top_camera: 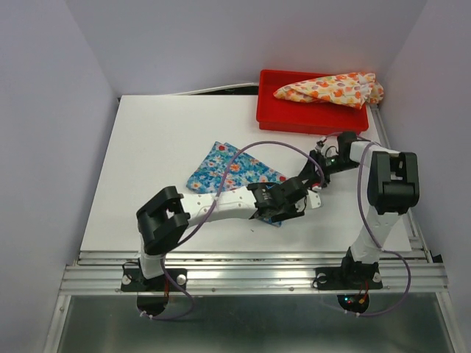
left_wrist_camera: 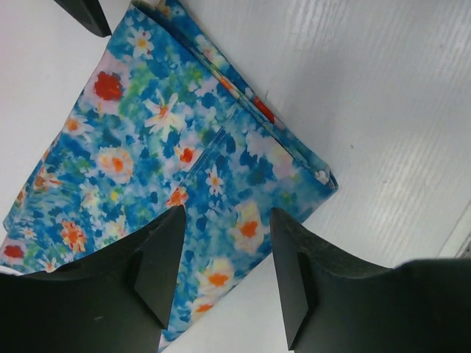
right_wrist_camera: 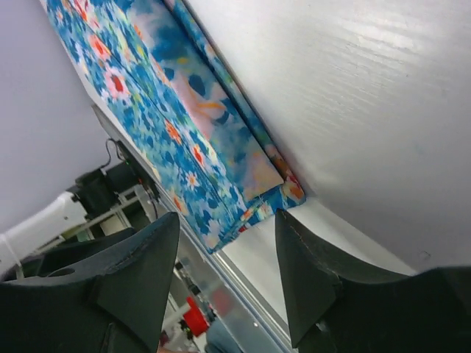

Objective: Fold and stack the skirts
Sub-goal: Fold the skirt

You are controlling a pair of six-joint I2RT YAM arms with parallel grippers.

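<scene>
The left gripper (left_wrist_camera: pixel 227 217) and right gripper (right_wrist_camera: pixel 227 217) are held open beside the soft blue skirt (left_wrist_camera: pixel 147 162), probably best pinched at corners.

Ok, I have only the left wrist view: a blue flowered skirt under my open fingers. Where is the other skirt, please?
Observer: The cream-yellow skirt lies bunched in the red tray, at the far right corner of the table.
Operator: Does the right gripper hold anything?
Observer: No, the right gripper is open, with nothing between its fingers.
Operator: Is the blue skirt touching the tray?
Observer: No, a strip of white table shows between them.
</scene>
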